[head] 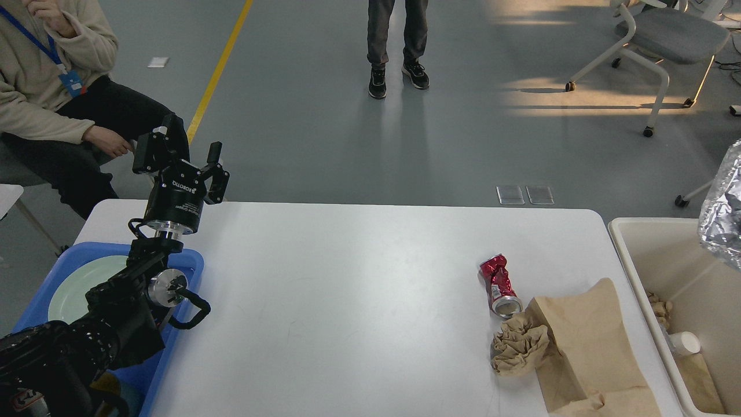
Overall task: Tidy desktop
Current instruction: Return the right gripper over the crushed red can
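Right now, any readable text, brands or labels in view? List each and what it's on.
"ROBOTIQ": white print on the left gripper body, seen tilted.
Crushed red can: print on its side, too small to read.
Blue badge on the seated person's lanyard: too blurred to read.
Nothing readable on the paper bag, bin or tray.

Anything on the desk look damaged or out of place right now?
Yes. A crushed red can lies on its side on the desktop, beside a crumpled paper wad and a flattened brown paper bag reaching the front edge. Crinkled foil hangs above the bin at the right edge.
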`<action>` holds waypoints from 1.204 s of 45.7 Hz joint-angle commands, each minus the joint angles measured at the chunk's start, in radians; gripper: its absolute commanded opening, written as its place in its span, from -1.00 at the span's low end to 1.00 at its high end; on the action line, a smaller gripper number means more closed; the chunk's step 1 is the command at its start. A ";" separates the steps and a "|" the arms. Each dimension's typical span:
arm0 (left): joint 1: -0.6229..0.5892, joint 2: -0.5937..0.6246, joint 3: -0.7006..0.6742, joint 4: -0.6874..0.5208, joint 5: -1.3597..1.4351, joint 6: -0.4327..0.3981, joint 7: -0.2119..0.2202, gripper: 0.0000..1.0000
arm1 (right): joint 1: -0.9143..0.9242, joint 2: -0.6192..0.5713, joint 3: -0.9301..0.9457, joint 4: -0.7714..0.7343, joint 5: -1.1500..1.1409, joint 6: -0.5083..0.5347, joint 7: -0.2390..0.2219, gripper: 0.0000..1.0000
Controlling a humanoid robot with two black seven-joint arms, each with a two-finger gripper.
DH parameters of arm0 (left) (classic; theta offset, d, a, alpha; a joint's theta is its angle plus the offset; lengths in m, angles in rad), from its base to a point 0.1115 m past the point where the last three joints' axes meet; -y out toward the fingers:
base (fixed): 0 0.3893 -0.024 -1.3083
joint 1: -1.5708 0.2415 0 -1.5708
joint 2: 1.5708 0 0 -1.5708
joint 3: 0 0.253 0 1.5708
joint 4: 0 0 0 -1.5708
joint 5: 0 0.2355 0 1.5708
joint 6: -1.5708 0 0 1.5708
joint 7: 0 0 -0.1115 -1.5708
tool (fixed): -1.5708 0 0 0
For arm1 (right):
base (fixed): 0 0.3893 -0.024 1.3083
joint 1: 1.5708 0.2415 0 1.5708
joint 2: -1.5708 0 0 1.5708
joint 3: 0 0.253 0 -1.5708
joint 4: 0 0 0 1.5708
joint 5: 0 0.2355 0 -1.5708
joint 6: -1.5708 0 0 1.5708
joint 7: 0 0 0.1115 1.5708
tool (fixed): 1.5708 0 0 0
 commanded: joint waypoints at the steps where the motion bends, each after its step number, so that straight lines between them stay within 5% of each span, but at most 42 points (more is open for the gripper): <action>1: 0.000 0.000 0.000 0.000 -0.001 0.000 0.001 0.93 | -0.065 0.012 0.040 -0.012 0.000 0.001 0.000 -1.00; 7: 0.000 0.000 0.000 0.000 -0.001 0.000 0.000 0.93 | -0.111 0.012 0.047 -0.012 0.000 0.001 0.000 -1.00; 14: 0.000 0.000 0.000 0.000 -0.001 0.000 0.001 0.93 | -0.137 0.010 0.049 -0.012 0.000 0.001 0.000 -0.03; 30: 0.000 0.000 0.000 0.000 -0.001 0.000 0.001 0.93 | -0.152 0.010 0.047 -0.011 -0.003 0.001 0.000 0.37; 35: 0.000 0.000 0.000 0.000 0.001 0.000 0.001 0.93 | -0.146 0.009 0.047 0.000 -0.004 0.012 0.000 0.61; 39: 0.000 0.000 0.000 0.000 -0.001 0.000 0.000 0.93 | -0.122 0.009 0.040 0.017 -0.007 0.024 0.000 1.00; 48: 0.000 0.000 0.000 0.000 0.001 0.000 0.000 0.93 | 0.117 -0.021 -0.072 0.164 -0.023 0.070 0.001 1.00; 55: 0.000 0.000 0.000 0.002 -0.001 0.000 0.001 0.93 | 0.351 -0.018 -0.242 0.249 -0.064 0.239 0.001 1.00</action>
